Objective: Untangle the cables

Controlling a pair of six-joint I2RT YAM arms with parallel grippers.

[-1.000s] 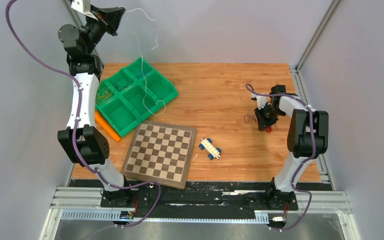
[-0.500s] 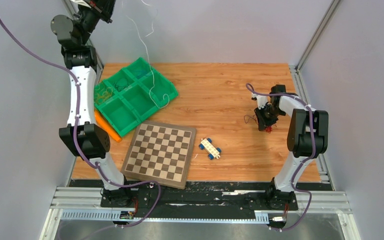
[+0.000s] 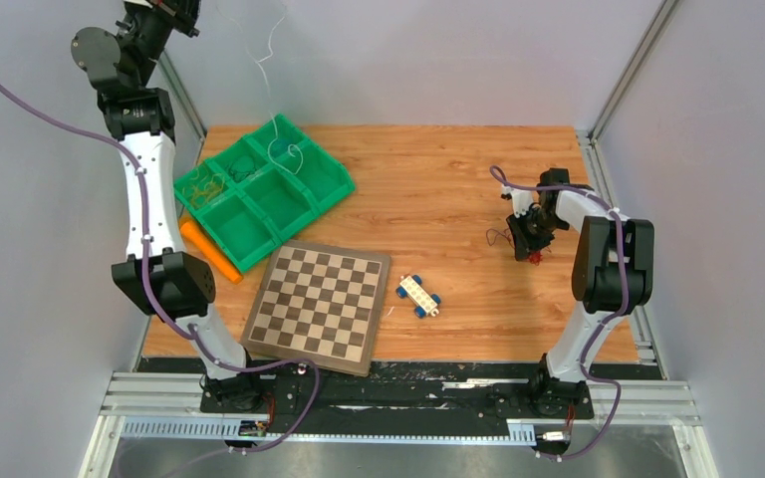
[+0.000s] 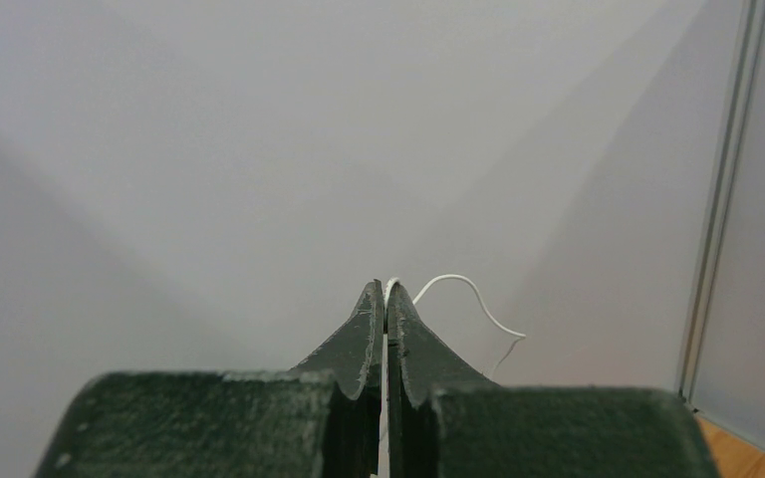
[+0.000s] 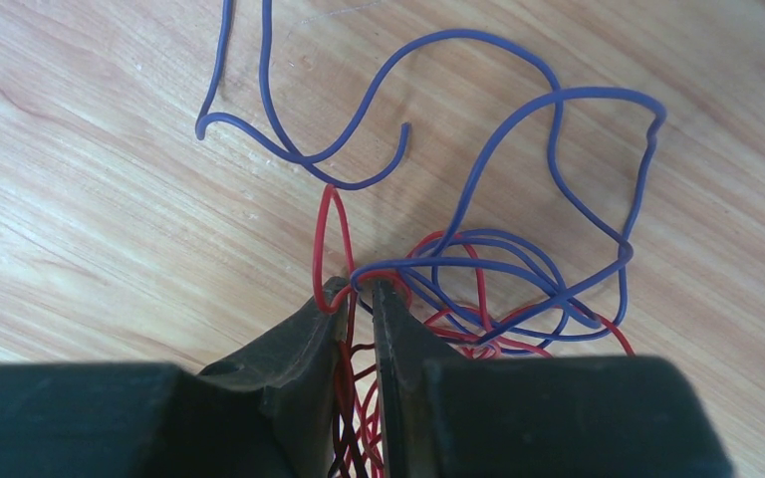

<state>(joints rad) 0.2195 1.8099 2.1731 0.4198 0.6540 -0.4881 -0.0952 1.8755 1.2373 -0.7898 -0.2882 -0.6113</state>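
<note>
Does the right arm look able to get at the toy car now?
Probably not: nothing blocks the way to the toy car, but the right gripper is shut on red and purple cables.

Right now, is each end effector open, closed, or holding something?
Left end effector: closed, pinching a thin white wire.
Right end effector: closed on a knotted clump of thin red and purple wires.

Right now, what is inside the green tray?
Yellowish wires lie in a left compartment of the tray; the white cable hangs into a far one. Anything beneath is hidden.
</note>
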